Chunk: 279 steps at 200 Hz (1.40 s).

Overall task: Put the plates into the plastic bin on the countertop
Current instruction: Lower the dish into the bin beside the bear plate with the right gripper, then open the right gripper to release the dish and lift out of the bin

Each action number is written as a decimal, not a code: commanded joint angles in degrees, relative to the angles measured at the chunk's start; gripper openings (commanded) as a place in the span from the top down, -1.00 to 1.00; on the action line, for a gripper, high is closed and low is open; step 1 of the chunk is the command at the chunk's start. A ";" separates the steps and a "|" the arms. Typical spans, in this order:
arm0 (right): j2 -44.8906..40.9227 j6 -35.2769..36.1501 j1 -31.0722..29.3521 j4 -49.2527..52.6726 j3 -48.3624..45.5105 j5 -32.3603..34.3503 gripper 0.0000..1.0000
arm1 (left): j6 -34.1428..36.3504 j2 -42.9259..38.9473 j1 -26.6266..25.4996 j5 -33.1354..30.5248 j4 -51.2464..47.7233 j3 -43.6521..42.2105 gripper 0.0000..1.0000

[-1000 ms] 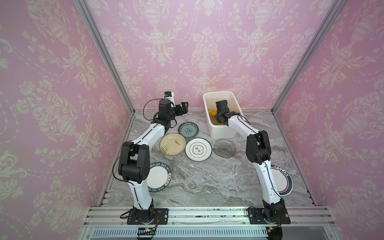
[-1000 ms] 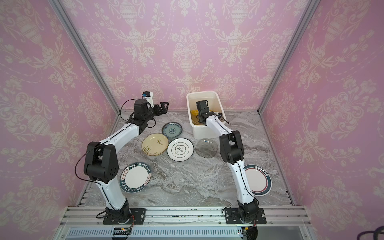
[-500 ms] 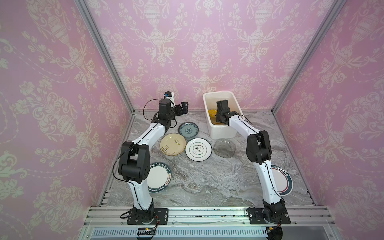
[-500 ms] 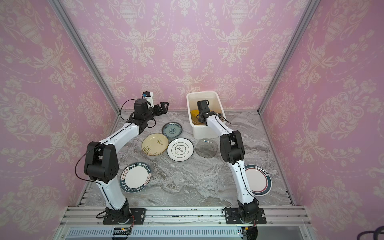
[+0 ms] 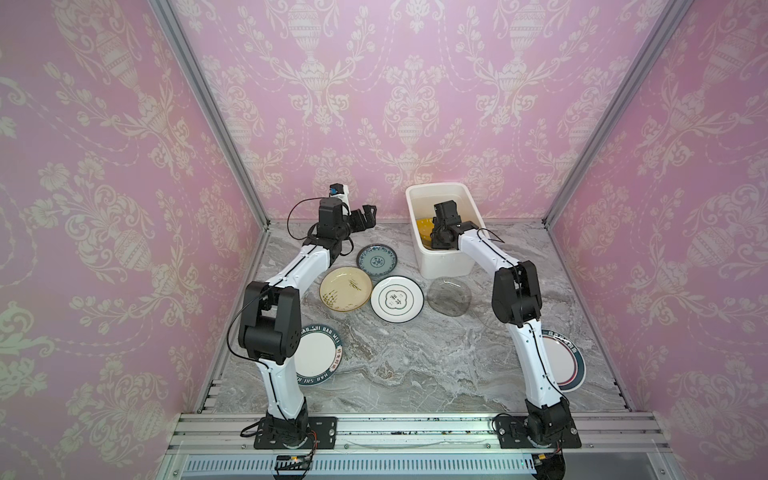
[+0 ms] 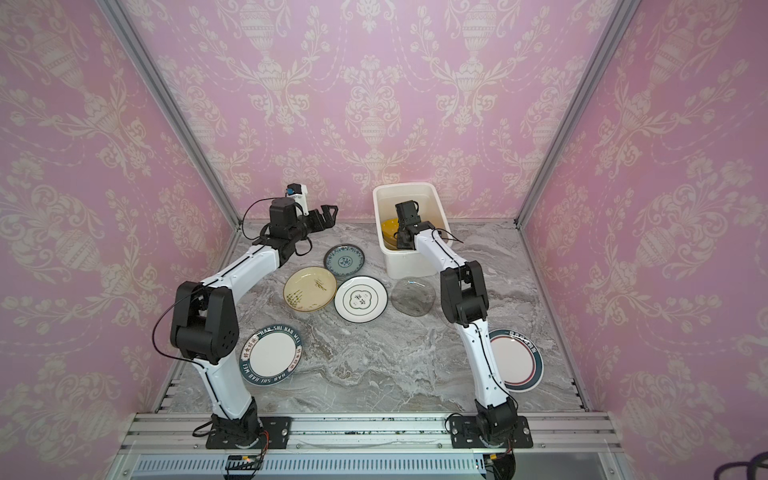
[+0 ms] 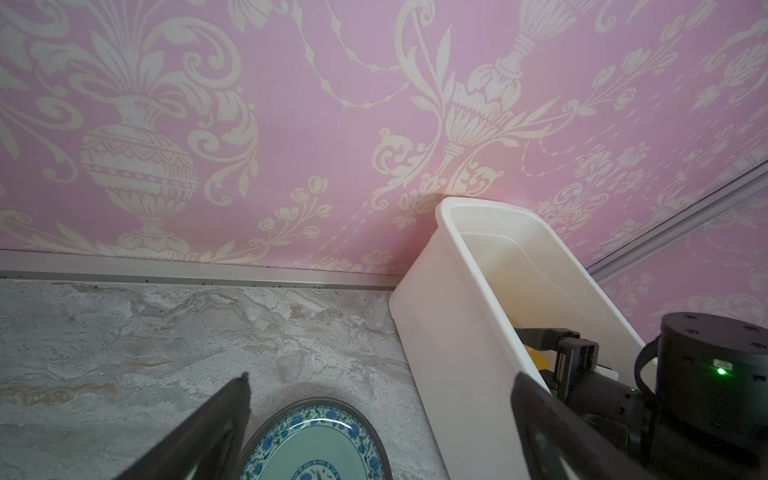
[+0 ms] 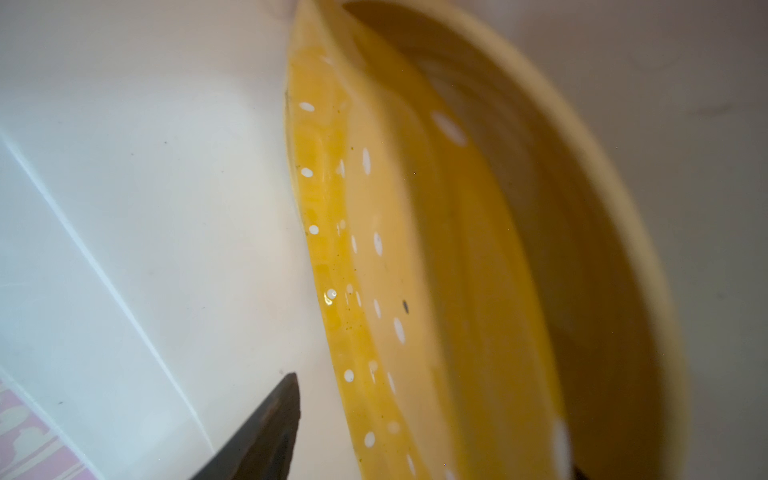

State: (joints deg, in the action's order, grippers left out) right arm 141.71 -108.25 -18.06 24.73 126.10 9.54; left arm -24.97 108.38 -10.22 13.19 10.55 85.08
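Observation:
My right gripper reaches down inside the white plastic bin at the back of the countertop. Its jaws stand open around the rim of a bright yellow dotted plate, which leans on edge against a paler yellow plate. The one finger that shows is clear of the plate. My left gripper hangs open and empty above the blue-patterned plate, left of the bin.
On the countertop lie a cream plate, a white dark-rimmed plate, a clear glass plate in front of the bin, a lettered-rim plate by the left arm and another rimmed plate behind the right arm. Pink walls close three sides.
The right gripper's jaws have spread wider inside the bin, freeing the yellow dotted plate. The left arm has not moved.

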 commanded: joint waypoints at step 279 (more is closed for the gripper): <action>-4.93 17.80 2.55 9.75 7.18 -8.86 -1.00 | 6.22 -6.57 1.20 -9.23 -8.43 1.62 -0.99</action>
State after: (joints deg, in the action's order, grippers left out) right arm 143.92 -95.96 -16.10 33.26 133.62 0.14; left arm -20.56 107.74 -9.54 10.07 3.29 88.68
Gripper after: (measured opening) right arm 0.997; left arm 0.993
